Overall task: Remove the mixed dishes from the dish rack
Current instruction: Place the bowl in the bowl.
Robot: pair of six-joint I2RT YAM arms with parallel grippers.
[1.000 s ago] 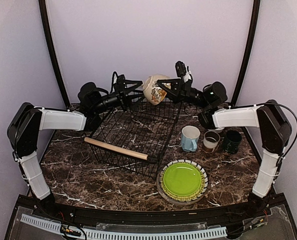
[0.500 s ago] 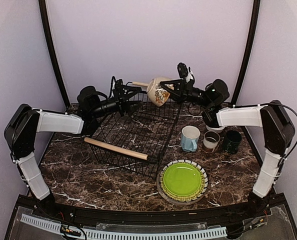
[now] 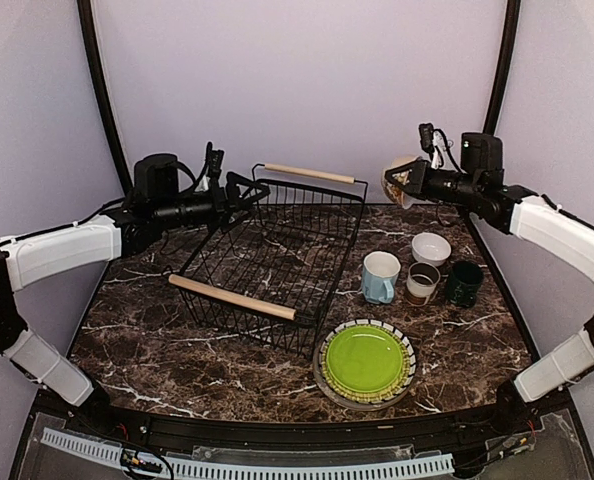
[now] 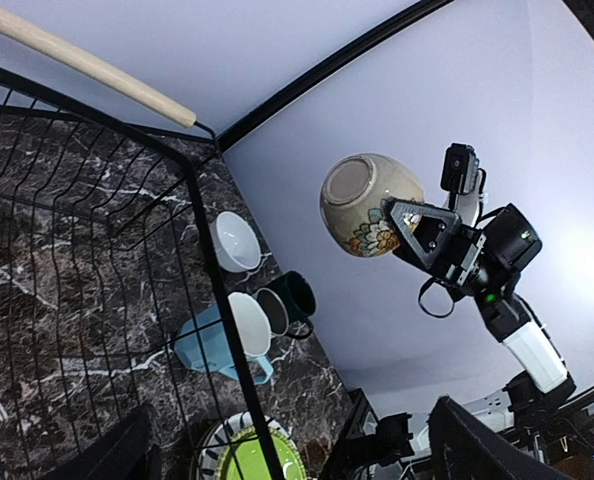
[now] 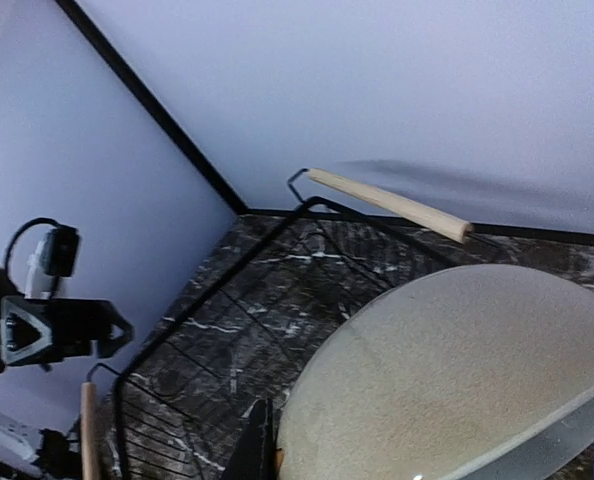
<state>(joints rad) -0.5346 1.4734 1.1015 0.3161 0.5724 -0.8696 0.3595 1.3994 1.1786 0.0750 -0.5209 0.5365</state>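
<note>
The right tool (image 3: 415, 181) pinches the rim of a flower-patterned cream bowl (image 4: 370, 205) and holds it on its side in the air, beyond the far right corner of the dish rack (image 3: 277, 255) and clear of it. From above, the bowl is largely hidden behind the tool. In the right wrist view its pale inside fills the lower frame and is cut off at the edges, and the grip itself barely shows. The left tool (image 3: 245, 192) hovers at the rack's far left corner, its fingers (image 4: 112, 455) spread wide around nothing. In its own view only their dark tips appear, cut off at the bottom corners.

One black wire rack with two wooden handles (image 3: 232, 297) sits mid-table on the dark marble table (image 3: 177, 360). To its right stands one white bowl (image 3: 431, 247). Nearer the arms, in a row, stand one light blue mug (image 3: 381, 277), one brown-white cup (image 3: 422, 284) and one dark green mug (image 3: 464, 282). In front of them one lime-green plate (image 3: 365, 358) lies on a black-and-white striped plate (image 3: 321, 368). Whether more plates lie between the two cannot be made out.
</note>
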